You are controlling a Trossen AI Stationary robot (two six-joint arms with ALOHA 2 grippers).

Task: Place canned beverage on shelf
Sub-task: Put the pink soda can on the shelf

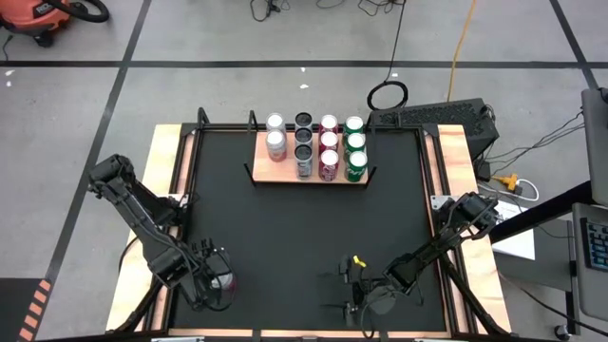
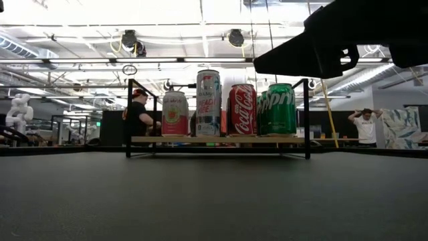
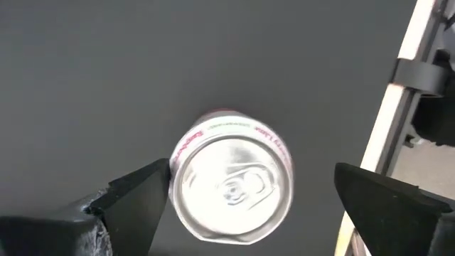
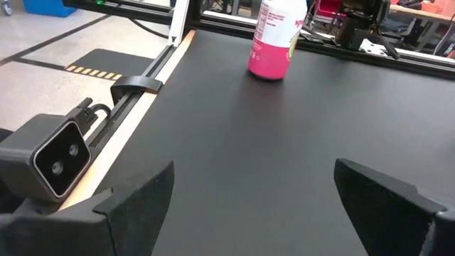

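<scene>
The pink can (image 3: pixel 232 178) stands upright on the black mat (image 1: pixel 304 237) at the desk's near left corner, long axis vertical, silver lid and pull tab facing straight up. The left gripper (image 3: pixel 252 195) hangs right over it, fingers spread wide either side, one finger (image 3: pixel 138 195) just beside the rim, none gripping. Over at the far edge, the shelf (image 1: pixel 309 176) carries rows of upright cans (image 1: pixel 328 144). The right gripper (image 4: pixel 252 192) waits near the front edge, open and empty. From above, the left arm hides most of the pink can.

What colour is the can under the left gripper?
Pink with a white upper part, silver lid; the can shows best in the right wrist view.
</scene>
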